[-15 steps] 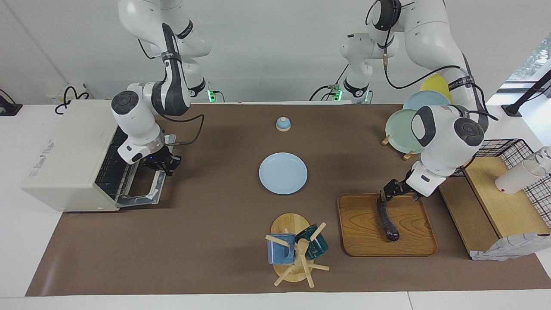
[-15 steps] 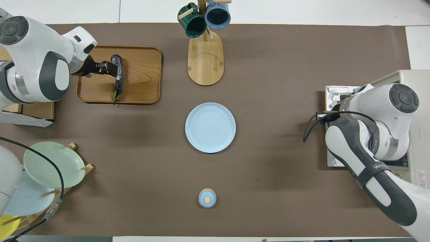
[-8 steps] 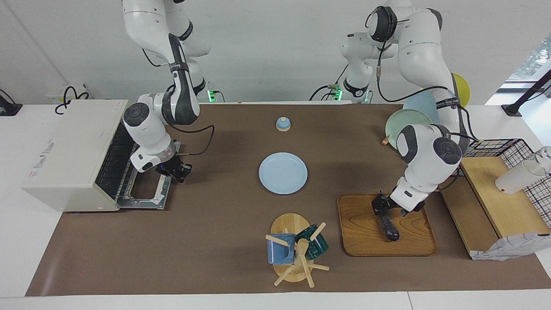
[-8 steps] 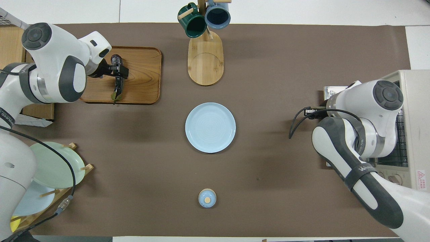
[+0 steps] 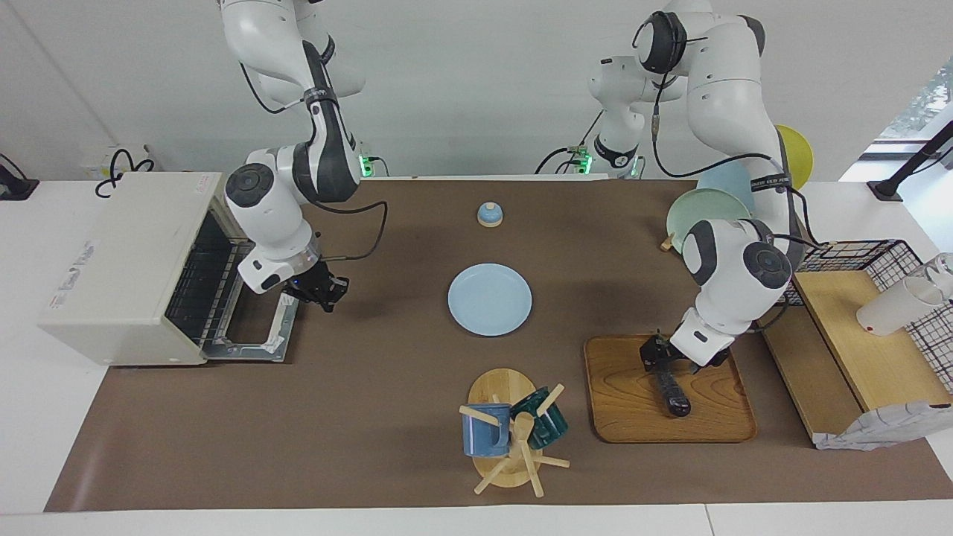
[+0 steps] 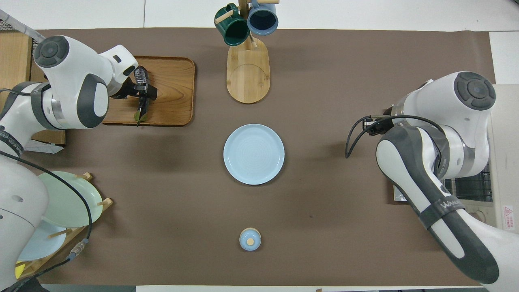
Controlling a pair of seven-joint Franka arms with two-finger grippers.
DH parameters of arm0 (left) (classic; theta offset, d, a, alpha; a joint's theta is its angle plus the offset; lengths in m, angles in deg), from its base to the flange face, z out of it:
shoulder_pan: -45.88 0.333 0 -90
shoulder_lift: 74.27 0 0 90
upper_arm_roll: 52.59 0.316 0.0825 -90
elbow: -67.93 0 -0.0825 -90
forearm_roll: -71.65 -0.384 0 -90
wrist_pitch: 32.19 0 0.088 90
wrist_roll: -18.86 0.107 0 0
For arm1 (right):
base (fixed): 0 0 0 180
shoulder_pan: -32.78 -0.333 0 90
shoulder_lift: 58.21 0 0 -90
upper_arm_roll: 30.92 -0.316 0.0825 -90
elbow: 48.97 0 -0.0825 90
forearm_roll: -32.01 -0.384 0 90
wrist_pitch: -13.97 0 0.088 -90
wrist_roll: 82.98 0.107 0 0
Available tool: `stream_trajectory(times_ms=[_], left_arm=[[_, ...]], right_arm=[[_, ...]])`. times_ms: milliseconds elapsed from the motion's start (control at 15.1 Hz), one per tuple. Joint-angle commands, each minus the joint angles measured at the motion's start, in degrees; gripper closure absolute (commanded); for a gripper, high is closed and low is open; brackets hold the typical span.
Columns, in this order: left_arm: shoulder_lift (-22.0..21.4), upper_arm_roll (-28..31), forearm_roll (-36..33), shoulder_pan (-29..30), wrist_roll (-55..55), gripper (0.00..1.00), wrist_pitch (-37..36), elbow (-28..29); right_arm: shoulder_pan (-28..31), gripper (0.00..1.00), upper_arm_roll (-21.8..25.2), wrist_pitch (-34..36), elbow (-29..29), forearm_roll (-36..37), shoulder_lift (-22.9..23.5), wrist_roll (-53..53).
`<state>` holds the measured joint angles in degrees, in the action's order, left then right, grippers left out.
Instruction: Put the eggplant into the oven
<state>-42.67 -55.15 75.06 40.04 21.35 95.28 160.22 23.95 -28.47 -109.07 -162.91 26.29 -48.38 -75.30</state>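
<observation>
Purple eggplant [image 5: 672, 390], one, on wooden tray [image 5: 633, 417], straddled by left gripper [image 5: 655, 363]; right gripper [image 5: 327, 294], aperture unclear, beside one open oven [image 5: 119, 260].

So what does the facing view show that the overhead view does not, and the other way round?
Only the facing view: the oven's open front with its rack and lowered door, and a white cup. Only the overhead view: the eggplant's stem end and the blue mug's inside. Both: the left gripper at the eggplant on the wooden tray, and the blue plate.
</observation>
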Motion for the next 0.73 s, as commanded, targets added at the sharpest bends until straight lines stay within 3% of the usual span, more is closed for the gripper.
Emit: stream_trajectory(times_ms=[0, 199, 266, 465, 664], left_arm=[[-1.10, 0.54, 0.38, -0.57, 1.11, 0.16, 2.34, 2.62], [-1.19, 0.54, 0.38, -0.75, 1.11, 0.29, 3.05, 3.07], [-1.19, 0.54, 0.38, -0.83, 1.11, 0.36, 2.96, 3.07], [-1.19, 0.54, 0.46, -0.66, 1.11, 0.96, 1.21, 1.67], [-1.19, 0.36, 0.99, -0.22, 1.11, 1.00, -2.92, -1.32]], right_arm=[[0.04, 0.78, 0.36, 2.54, 1.09, 0.36, -0.25, 0.06], [-0.22, 0.58, 0.28, 4.47, 1.61, 2.29, -0.52, 0.06], [-0.22, 0.56, 0.19, 5.44, 2.05, 3.16, -0.43, 0.06], [-0.13, 0.55, 0.10, 5.18, 3.45, 4.31, -0.17, -0.21], [-0.22, 0.54, 0.10, 5.97, 4.42, 5.20, 0.10, -0.21]])
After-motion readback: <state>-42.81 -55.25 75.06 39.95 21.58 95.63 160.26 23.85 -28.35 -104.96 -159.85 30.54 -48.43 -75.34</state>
